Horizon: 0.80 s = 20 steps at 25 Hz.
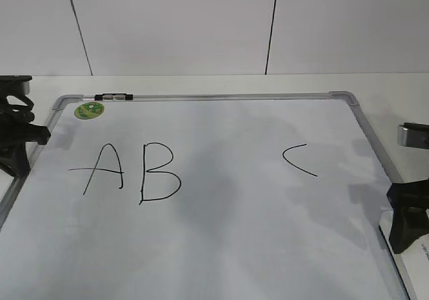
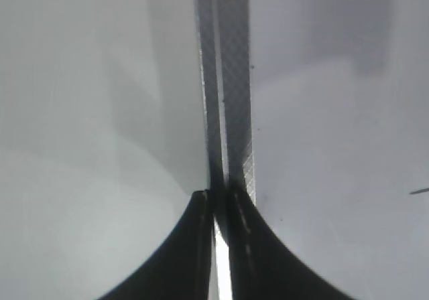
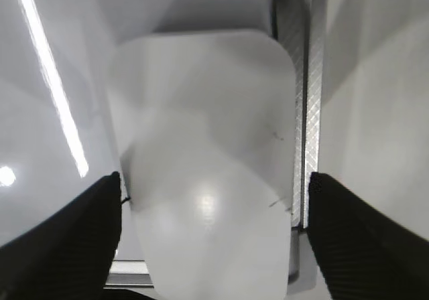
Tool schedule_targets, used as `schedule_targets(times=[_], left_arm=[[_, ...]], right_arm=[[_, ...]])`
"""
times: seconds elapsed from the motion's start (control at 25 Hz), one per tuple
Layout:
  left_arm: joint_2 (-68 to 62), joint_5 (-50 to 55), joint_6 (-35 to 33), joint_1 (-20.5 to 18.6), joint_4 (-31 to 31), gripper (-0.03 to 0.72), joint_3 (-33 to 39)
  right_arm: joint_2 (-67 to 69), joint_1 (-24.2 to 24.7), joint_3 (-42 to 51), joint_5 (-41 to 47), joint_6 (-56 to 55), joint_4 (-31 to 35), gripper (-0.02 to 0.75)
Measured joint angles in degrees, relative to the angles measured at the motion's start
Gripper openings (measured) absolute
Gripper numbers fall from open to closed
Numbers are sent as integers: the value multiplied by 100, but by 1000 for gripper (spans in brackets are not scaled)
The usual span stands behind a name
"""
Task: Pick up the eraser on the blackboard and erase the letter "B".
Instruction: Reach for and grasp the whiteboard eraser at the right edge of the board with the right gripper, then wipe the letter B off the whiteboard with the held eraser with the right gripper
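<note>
Step in hand: the pick-up, approach phase. Nothing erased yet; the black hand-drawn marker letter "B" [image 1: 159, 173] sits whole on the large white dry-erase whiteboard w/ grey metal frame [image 1: 221, 240], at approx 9 o'clock from board centre, just right of the black marker "A" [image 1: 102, 169]. A curved black "C" stroke [image 1: 299, 160] lies well apart at approx 3 o'clock. Round green sticker [image 1: 88, 110] near the 10–11 o'clock corner.

The white rounded oblong plastic eraser [image 3: 208, 173] fills the right wrist view, lying just beside the frame rail. Right gripper [image 3: 214, 199] hangs over it, jaws spread wide, one either side of the block w/ some clearance; not gripping, no contact I can make out. In the exterior view the eraser itself is partly hidden behind that arm at the 3–4 o'clock edge.

Left gripper [image 2: 220, 199]: jaws pressed together, holding nothing, parked over the frame rail at the 9 o'clock edge.

Next move, as I judge it: lower the right arm so the jaws straddle the eraser's sides, clamp, lift, then carry it across toward 9 o'clock to the "B". Care needed: keep the felt side flat, wipe the "B" only, stay clear of the neighbouring "A".
</note>
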State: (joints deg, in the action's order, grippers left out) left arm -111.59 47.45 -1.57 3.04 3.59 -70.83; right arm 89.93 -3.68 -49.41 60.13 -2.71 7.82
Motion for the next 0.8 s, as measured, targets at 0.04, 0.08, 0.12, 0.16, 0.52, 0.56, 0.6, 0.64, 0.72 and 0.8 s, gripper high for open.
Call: schedule_targets(times=[0.04, 0.08, 0.12, 0.16, 0.52, 0.56, 0.6, 0.64, 0.72, 0.8], left_arm=[[0, 0, 0, 0, 0, 19, 0], [0, 0, 0, 0, 0, 19, 0], [0, 0, 0, 0, 0, 19, 0], [0, 0, 0, 0, 0, 19, 0], [0, 0, 0, 0, 0, 19, 0], [0, 0, 0, 0, 10, 19, 0], [0, 0, 0, 0, 10, 19, 0], [0, 0, 0, 0, 10, 19, 0], [0, 0, 0, 0, 21, 19, 0], [0, -10, 0, 0, 45, 19, 0]], right_arm=[[0, 0, 0, -13, 0, 0, 668], [0, 0, 0, -24, 0, 0, 667], [0, 0, 0, -24, 0, 0, 667], [0, 0, 0, -24, 0, 0, 667], [0, 0, 0, -38, 0, 33, 666], [0, 0, 0, -38, 0, 40, 666], [0, 0, 0, -38, 0, 40, 664], [0, 0, 0, -38, 0, 56, 663], [0, 0, 0, -38, 0, 56, 662], [8, 0, 0, -38, 0, 56, 661]])
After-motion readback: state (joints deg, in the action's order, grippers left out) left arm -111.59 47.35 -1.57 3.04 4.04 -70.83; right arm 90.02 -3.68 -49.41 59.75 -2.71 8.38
